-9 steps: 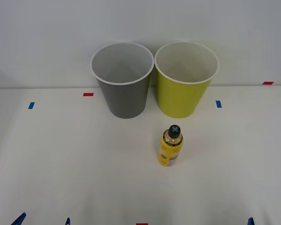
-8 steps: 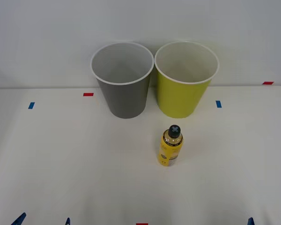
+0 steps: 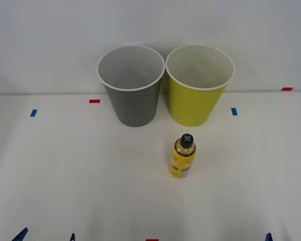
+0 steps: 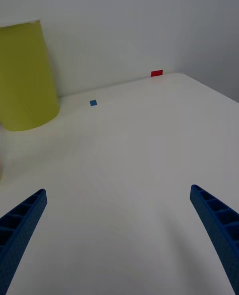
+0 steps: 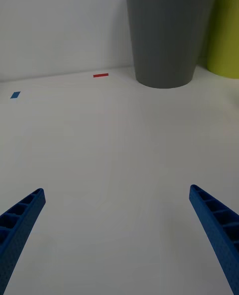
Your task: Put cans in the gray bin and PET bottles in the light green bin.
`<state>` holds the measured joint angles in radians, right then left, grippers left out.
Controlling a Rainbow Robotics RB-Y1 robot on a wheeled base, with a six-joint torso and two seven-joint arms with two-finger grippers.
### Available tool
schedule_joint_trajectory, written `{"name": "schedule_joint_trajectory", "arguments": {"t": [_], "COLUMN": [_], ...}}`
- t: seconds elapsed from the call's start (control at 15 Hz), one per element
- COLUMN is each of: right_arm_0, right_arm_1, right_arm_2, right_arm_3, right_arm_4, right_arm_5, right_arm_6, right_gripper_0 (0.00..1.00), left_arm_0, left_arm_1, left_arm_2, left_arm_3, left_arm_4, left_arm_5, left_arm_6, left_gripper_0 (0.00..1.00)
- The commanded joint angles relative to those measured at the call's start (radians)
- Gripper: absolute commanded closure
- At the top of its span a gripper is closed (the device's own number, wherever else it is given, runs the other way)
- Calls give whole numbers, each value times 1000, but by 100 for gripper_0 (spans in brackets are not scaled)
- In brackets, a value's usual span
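Note:
A small PET bottle (image 3: 182, 156) with a yellow label, amber neck and black cap stands upright on the white table, just in front of the light green bin (image 3: 198, 85). The gray bin (image 3: 132, 85) stands beside it on the left; both bins look empty. My left gripper (image 3: 46, 236) sits at the table's near left edge, open, facing the gray bin (image 5: 169, 31). My right gripper (image 4: 119, 235) is open at the near right, its blue fingertip (image 3: 267, 236) poking in at the edge; the light green bin (image 4: 25, 76) is ahead of it.
Small red (image 3: 94, 101) and blue (image 3: 234, 111) tape marks dot the white table (image 3: 65, 170). A plain wall rises right behind the bins. Open tabletop lies between the grippers and the bottle.

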<state>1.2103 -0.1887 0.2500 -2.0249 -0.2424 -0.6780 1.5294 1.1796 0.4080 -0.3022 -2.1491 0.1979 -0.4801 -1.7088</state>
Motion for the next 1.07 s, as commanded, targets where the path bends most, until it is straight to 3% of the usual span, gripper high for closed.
{"name": "schedule_joint_trajectory", "arguments": {"t": [0.07,1.07], "right_arm_0": [0,0], "right_arm_1": [0,0], "right_arm_2": [0,0], "right_arm_3": [0,0], "right_arm_4": [0,0], "right_arm_5": [0,0], "right_arm_6": [0,0], "right_gripper_0": [0,0], "left_arm_0": [0,0], "left_arm_1": [0,0], "left_arm_2": [0,0], "left_arm_3": [0,0], "left_arm_4": [0,0], "left_arm_5": [0,0], "left_arm_6": [0,0], "left_gripper_0": [0,0]}}
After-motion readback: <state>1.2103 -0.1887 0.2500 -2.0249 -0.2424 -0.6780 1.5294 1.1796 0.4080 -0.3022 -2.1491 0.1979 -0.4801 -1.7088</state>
